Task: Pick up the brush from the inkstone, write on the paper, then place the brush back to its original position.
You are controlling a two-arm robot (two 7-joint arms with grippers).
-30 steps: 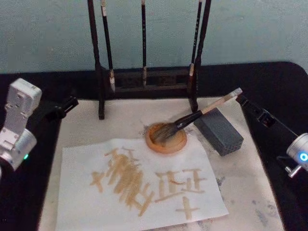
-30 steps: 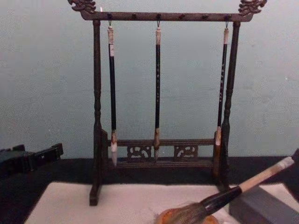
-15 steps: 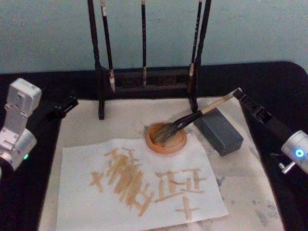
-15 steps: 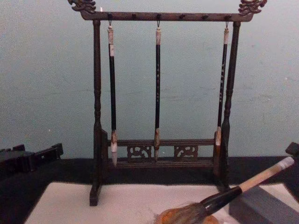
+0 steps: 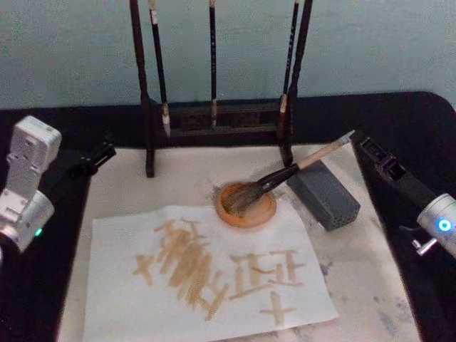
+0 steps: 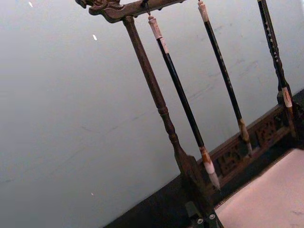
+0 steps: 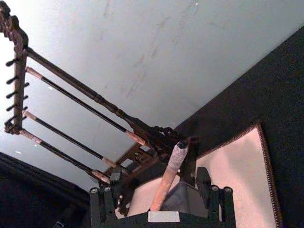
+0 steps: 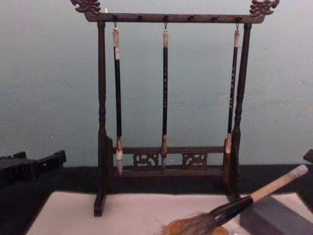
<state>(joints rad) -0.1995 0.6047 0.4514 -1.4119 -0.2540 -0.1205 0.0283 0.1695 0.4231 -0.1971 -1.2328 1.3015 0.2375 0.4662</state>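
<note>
— Starting at the right gripper (image 5: 367, 147), right side of the head view: jaws spread wide, gripping nothing. In its wrist view the tan handle runs up between the fingers (image 7: 100, 204) with a gap on either side.
— So the brush (image 5: 288, 171) isn't held yet?
— Reads that way. It lies slanted, bristle head down in the inkstone (image 5: 265, 215) at frame centre, handle propped on the grey block (image 5: 328, 199), tail end just beside the gripper's tips.
— And the paper (image 5: 114, 285)?
— Lower left to centre, flat on the cream mat (image 5: 370, 285), covered in tan strokes. I'd call the brush not yet picked up; this looks like the lining-up before the grasp.
— Next move?
— Bring the right arm in along the handle's line, jaws kept wide, so nothing clips the tail and levers the head out of the dish; then close on the handle.
— Containers?
— Inkstone holds the bristle head; whether ink sits in it, can't tell. The rack (image 5: 146, 107) along the top carries three thin brushes (image 8: 165, 88), hanging. Left gripper (image 5: 92, 158) is parked at frame left, near the mat's upper-left corner.
</note>
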